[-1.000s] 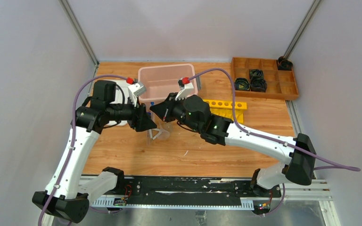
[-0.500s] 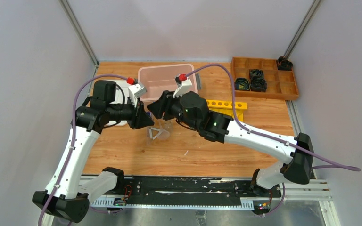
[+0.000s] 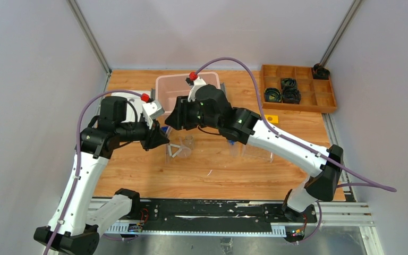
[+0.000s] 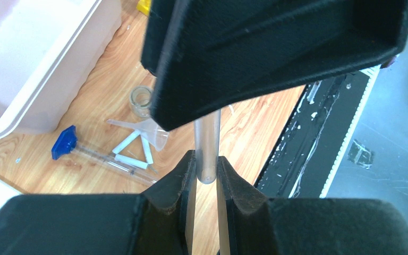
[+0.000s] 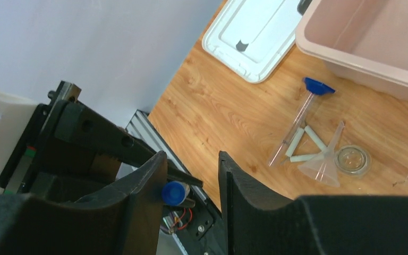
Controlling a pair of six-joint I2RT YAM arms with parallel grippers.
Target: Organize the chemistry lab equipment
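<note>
Jaws of left gripper (image 4: 206, 170) closed on clear tube (image 4: 207, 139), lower centre of frame; jaws of right gripper (image 5: 191, 166) parted, blue cap (image 5: 173, 192) seen in the gap.

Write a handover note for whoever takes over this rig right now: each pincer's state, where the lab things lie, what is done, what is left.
Left pincer: shut on a clear tube, held off the table.
Right pincer: open, jaws either side of that tube's blue cap.
Loose on the table by the pink bin: a second capped tube, funnel, small beaker.
Yellow rack: mostly hidden behind the right arm.
Done: one tube lifted.
Left: place that tube, then sort the loose items.
</note>
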